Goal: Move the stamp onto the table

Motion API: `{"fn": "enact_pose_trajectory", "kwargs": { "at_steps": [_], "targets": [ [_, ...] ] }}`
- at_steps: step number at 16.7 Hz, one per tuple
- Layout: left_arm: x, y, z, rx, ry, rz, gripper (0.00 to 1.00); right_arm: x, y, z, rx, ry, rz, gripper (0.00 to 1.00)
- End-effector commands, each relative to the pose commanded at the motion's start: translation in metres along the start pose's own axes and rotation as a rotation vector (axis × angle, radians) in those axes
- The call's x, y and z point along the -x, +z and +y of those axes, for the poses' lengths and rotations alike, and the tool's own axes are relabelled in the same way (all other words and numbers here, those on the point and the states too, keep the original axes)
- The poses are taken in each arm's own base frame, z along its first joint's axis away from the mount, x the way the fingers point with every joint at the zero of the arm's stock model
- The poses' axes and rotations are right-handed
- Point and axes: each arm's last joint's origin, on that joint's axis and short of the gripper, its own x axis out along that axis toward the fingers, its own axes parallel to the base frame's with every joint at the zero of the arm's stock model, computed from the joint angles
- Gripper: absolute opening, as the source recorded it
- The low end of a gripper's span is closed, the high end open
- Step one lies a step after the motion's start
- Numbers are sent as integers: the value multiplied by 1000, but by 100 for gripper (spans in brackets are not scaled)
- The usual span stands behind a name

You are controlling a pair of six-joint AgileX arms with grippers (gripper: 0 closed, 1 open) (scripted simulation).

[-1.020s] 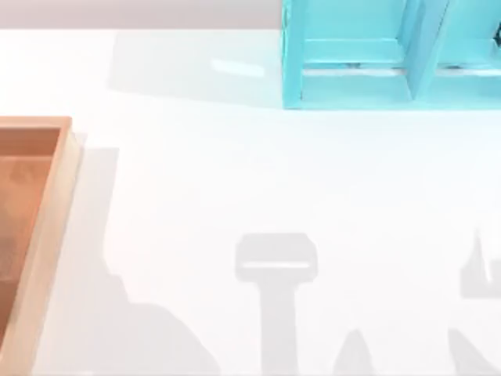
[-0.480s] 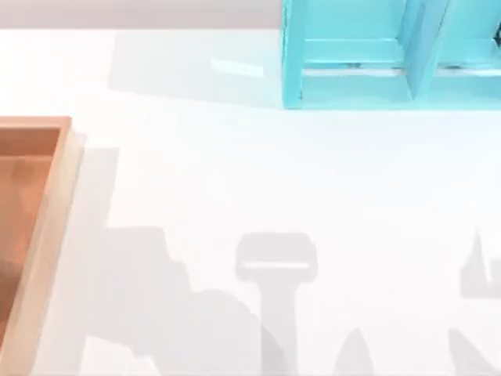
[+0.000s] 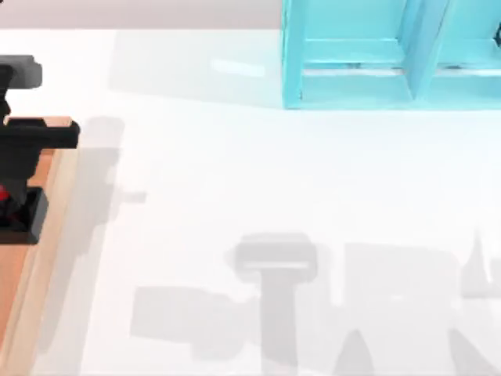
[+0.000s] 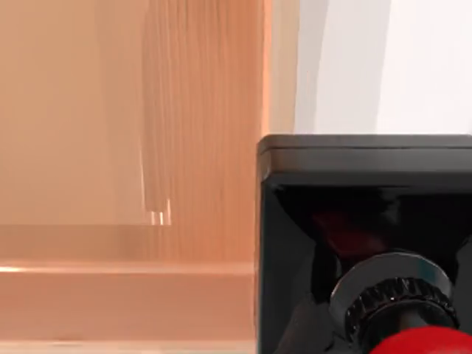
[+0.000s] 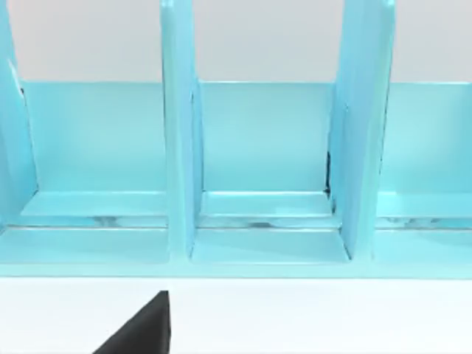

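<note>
Where the top view was bare of arms a moment ago, my left gripper [image 3: 14, 205] has now come in at its left edge, over the wooden tray [image 3: 55, 196].

Item: stamp [image 4: 354, 243], black block base with red knob. Location: directly under my left gripper, between its fingers as far as the top view shows, a sliver of red at the edge. Above the tray rim, not yet over the table [image 3: 258, 180], which lies just beside my gripper toward the top view's right.

Item: left gripper. State: I judge it closed on the stamp.

Item: right arm. Parked facing the light-blue shelf unit [image 5: 251, 169]; whether its fingers are open I cannot tell.

Remaining: carry sideways past the rim, lower, release.
</note>
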Motion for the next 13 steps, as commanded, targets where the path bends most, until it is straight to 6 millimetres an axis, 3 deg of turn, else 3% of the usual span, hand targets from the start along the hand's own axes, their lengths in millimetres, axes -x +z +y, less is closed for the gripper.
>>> {"fn": "enact_pose_trajectory", "kwargs": {
  "at_steps": [2,8,11,13],
  "targets": [
    [11,-6,-8,0,-2,-12,0,0,0,0,0,0,0,100],
    [9,-1,-11,2,-3,-12,0,0,0,0,0,0,0,100],
    [-4,25,-33,-1,-4,-19,0,0,0,0,0,0,0,100],
    [-25,50,-58,-3,-2,-6,0,0,0,0,0,0,0,100]
  ]
}}
